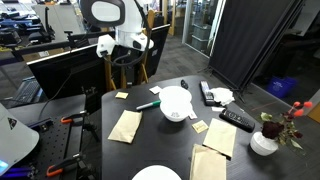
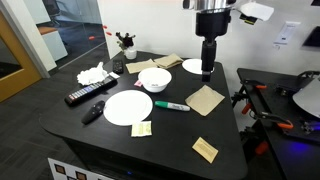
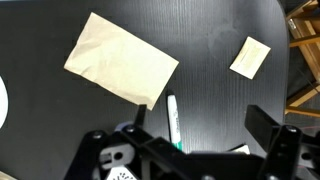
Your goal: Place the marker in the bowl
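Note:
The marker [image 3: 172,115] is a slim pen with a white body and a green end. It lies flat on the black table, and both exterior views show it [image 1: 148,104] [image 2: 172,105]. The white bowl [image 1: 175,103] [image 2: 154,79] stands upright just beside it and looks empty. My gripper [image 2: 207,72] hangs above the table, open and empty. In the wrist view its fingers [image 3: 205,125] spread wide, and the marker lies below, close to the left finger. The bowl is partly in the wrist view.
A flat white plate [image 2: 128,107] lies near the marker. Tan napkins [image 3: 120,60] [image 2: 205,98] and yellow sticky notes [image 3: 249,56] [image 2: 205,149] lie around. Black remotes [image 2: 85,96] [image 1: 237,119] and a small flower vase [image 1: 265,140] stand further off.

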{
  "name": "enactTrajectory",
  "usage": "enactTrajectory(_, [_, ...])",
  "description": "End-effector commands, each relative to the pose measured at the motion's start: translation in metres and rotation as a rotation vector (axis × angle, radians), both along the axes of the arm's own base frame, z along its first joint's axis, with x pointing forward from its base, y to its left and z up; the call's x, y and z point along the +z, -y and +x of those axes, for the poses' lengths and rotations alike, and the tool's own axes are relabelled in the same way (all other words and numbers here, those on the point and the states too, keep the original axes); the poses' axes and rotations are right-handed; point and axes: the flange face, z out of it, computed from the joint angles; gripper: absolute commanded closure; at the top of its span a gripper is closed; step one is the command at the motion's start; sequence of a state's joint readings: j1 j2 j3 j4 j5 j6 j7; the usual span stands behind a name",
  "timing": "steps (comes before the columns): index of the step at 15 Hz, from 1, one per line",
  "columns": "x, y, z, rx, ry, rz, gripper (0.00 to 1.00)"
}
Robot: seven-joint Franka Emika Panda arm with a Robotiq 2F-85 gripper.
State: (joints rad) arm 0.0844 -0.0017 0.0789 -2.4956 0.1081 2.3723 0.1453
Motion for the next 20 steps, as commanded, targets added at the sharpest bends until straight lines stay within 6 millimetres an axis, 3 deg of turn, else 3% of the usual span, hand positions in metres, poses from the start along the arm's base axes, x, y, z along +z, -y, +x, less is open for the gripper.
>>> enactTrajectory(1, [-0.019,0.011,0.017,0.109,0.022,-0.037,0.00])
enactTrajectory(3, [-0.028,0.010,0.022,0.145,0.026,-0.057,0.00])
enactTrajectory(4, [-0.022,0.009,0.011,0.101,0.013,-0.047,0.00])
enactTrajectory(10, [-0.029,0.008,0.018,0.116,0.010,-0.054,0.00])
enactTrajectory(20, [-0.074,-0.002,0.033,0.137,0.097,-0.026,0.00])
